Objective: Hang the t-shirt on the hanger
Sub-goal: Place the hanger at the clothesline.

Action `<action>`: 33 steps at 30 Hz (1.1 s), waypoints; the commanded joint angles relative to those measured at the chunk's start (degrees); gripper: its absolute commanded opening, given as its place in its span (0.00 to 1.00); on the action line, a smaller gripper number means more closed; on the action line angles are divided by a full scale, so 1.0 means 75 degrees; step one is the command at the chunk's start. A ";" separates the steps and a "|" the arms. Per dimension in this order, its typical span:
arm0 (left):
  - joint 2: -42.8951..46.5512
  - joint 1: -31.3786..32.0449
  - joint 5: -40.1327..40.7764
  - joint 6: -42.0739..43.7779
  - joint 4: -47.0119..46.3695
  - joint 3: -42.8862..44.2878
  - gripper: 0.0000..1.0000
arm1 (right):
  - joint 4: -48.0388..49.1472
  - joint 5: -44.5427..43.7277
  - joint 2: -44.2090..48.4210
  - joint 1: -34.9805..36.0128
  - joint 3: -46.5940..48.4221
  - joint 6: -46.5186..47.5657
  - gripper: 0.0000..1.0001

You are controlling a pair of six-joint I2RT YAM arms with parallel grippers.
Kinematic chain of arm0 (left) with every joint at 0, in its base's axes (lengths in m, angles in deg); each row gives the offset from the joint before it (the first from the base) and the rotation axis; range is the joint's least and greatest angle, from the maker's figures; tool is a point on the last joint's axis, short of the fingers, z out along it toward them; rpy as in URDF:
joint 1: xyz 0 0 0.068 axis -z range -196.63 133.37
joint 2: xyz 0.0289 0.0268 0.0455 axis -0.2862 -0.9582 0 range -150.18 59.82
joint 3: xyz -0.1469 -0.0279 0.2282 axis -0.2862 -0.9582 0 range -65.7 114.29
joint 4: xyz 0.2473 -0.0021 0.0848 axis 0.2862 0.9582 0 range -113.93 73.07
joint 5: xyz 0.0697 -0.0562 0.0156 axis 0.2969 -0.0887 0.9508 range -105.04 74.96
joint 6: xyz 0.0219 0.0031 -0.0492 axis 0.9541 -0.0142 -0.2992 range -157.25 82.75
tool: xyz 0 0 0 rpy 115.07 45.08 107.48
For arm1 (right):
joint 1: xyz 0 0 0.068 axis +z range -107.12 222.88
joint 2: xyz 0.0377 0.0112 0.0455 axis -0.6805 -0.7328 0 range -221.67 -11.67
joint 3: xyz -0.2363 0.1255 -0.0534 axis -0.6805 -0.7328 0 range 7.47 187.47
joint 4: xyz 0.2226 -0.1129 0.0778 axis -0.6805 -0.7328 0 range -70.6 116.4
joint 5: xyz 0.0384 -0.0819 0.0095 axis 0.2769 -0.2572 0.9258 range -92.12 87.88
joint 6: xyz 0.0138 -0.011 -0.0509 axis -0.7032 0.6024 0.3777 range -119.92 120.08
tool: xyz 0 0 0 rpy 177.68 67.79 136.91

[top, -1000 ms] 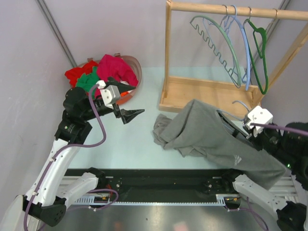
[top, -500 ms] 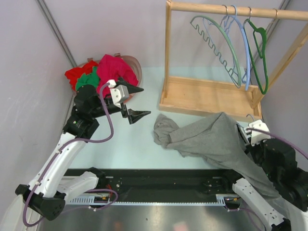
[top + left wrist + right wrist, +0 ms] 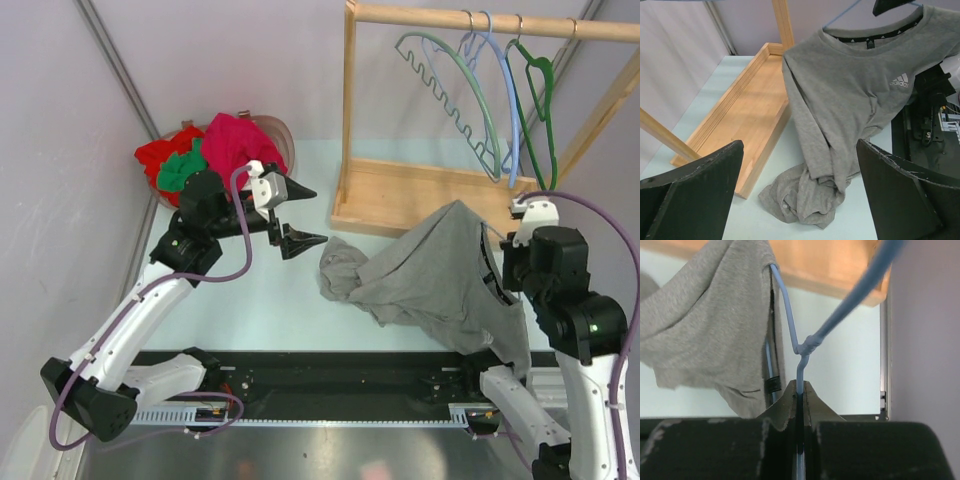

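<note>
Left gripper [image 3: 311, 215]: black fingers spread wide and holding nothing, hovering above the pale green table [image 3: 250, 300], left of the shirt
Right gripper [image 3: 800, 390]: jaws pinched tight on the stem of the thin pale blue wire hanger [image 3: 805, 346]
Plain grey short-sleeved t-shirt [image 3: 440, 270]: dark-trimmed neckline hung over the hanger, body draping down and leftward, lower end bunched on the table
Shirt's place: right half of the table, just in front of the light wooden rack base [image 3: 420, 200]
Small white logo [image 3: 899, 80]: on the chest, seen by the left wrist camera

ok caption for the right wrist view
Right gripper shut on the pale blue hanger, grey t-shirt draped on it
</note>
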 commanded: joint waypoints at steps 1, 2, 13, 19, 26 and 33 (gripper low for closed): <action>0.0075 0.0113 -0.0185 0.0065 -0.0017 0.0185 1.00 | 0.0831 -0.0925 0.0488 -0.0050 0.0685 -0.1120 0.00; 0.0064 0.0101 -0.0196 0.0042 -0.0028 0.0185 1.00 | 0.0782 -0.1067 0.0511 -0.0201 0.0802 -0.1217 0.00; -0.0030 0.0300 -0.0208 -0.0064 -0.0040 0.0279 1.00 | 0.0583 -0.1574 -0.0531 -0.1866 0.1471 -0.2402 0.00; 0.0029 0.0289 -0.0220 0.0042 0.0112 0.0243 1.00 | 0.0089 -0.0240 -0.0708 -0.2452 0.1041 -0.2392 0.00; 0.0356 0.0324 -0.0337 -0.0356 0.0217 -0.0154 1.00 | 0.0911 0.0861 -0.1807 -0.3995 0.2217 -0.1231 0.00; 0.0673 0.0359 -0.0302 -0.0275 0.0335 -0.0541 1.00 | 0.0794 0.6118 -0.3705 -0.8029 0.3859 -0.0014 0.00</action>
